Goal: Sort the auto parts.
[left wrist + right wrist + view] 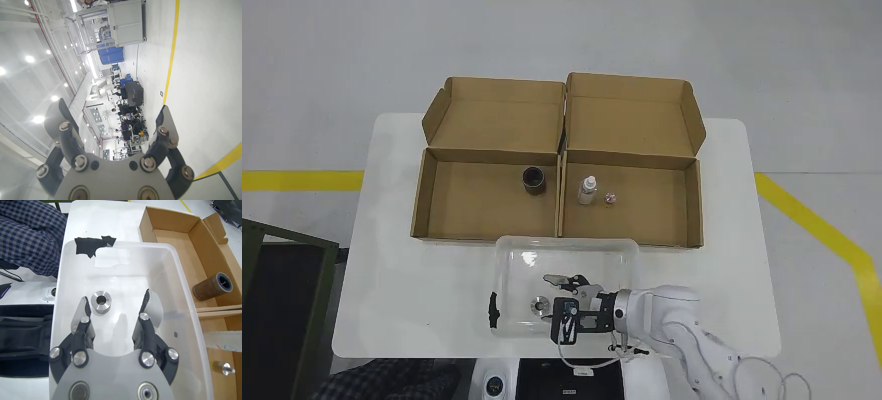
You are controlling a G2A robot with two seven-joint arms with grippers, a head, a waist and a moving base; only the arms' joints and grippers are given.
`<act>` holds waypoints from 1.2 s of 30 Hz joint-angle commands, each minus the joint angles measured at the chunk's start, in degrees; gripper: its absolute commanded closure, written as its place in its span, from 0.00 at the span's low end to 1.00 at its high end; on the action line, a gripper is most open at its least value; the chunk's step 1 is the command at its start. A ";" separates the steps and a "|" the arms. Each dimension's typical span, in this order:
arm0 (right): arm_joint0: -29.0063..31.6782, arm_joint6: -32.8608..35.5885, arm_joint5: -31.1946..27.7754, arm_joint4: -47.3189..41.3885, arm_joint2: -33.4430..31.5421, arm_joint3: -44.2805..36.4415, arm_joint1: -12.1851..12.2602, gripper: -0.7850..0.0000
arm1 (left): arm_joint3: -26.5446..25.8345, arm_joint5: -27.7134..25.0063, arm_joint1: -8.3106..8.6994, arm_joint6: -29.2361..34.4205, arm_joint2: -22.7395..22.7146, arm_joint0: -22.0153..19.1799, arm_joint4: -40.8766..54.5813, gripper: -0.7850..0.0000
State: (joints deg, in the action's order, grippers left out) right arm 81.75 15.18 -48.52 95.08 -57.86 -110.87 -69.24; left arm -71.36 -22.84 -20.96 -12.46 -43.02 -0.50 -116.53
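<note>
Left gripper [113,103]: fingers spread wide, nothing between them; it points out at the room and the floor, away from the table.
Right gripper [116,294]: fingers spread apart, grasping nothing. It is above the clear bin [177,262], at the end nearer the robot, as the top view [558,300] also shows.
Metal ring [101,302]: a short silver bushing standing on the bin floor with its bore facing up. It appears in the gap between the right gripper's fingers, just beside one finger [86,306]. It does not touch that finger. In the top view [539,305] it lies in the bin's left half.
Clear bin [562,240]: it stands on the white table [392,250] at the robot's edge, just in front of the two cardboard boxes. A torn strip of black tape [90,246] sticks to its left end wall.
Left box [457,200]: open cardboard with its lid flap folded back. It holds one dark cylinder [533,179] standing upright near the wall shared with the other box. Its end shows a black ring with a hollow core [211,287].
Right box [662,205]: touching the left box side by side, its lid also open. It holds a small white bottle [587,189] [223,342] and, just beside that, a small metal pin [610,197] [223,367].
</note>
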 commanded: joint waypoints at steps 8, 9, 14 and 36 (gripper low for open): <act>-3.29 0.18 0.32 -0.67 2.82 4.60 -0.29 0.37 | 0.00 0.00 0.00 0.00 0.00 0.00 0.00 0.00; -3.56 0.17 0.51 -0.79 3.10 4.97 -0.33 0.37 | 0.00 0.00 0.00 0.00 0.00 0.00 0.00 0.00; -4.85 0.40 1.20 -1.37 4.59 6.74 -0.54 0.38 | 0.00 0.00 0.00 0.00 0.00 0.00 0.00 0.00; -7.84 1.90 1.53 -2.65 8.68 10.18 -0.76 0.66 | 0.00 0.00 0.00 0.00 0.00 0.00 0.00 0.00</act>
State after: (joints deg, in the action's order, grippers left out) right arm 73.95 16.99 -46.90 92.48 -49.28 -100.67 -70.01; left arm -71.36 -22.84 -20.96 -12.46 -43.02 -0.50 -116.53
